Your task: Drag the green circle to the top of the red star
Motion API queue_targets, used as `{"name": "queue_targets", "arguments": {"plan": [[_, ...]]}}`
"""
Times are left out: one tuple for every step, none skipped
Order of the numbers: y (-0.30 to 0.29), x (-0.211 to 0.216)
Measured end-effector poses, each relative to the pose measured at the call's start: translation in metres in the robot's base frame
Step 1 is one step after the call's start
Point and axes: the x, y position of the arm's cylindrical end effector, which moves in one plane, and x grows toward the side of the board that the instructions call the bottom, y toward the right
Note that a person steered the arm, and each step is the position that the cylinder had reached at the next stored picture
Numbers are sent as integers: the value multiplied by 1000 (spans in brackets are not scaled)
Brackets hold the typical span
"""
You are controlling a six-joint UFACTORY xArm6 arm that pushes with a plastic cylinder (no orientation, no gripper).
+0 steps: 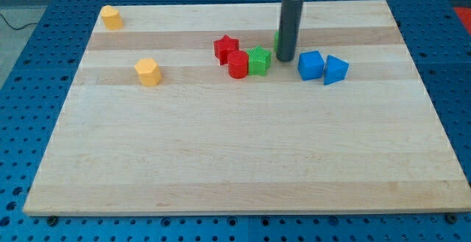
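Observation:
The red star (225,48) lies on the wooden board (243,154) near the top middle. A red round block (238,65) touches it at its lower right, and a green star-like block (259,61) sits against that one. My tip (285,59) is just right of the green star-like block. A sliver of green (277,40), most likely the green circle, shows at the rod's left edge; the rod hides nearly all of it. It is right of the red star.
A blue cube (310,65) and a blue wedge-like block (335,70) sit right of my tip. A yellow block (148,72) lies at the left and another yellow block (111,17) at the top left corner.

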Motion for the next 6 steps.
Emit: {"name": "queue_targets", "arguments": {"plan": [[-23,-45],[-20,-38],[9,-19],[42,-38],[30,-77],[-25,-89]]}}
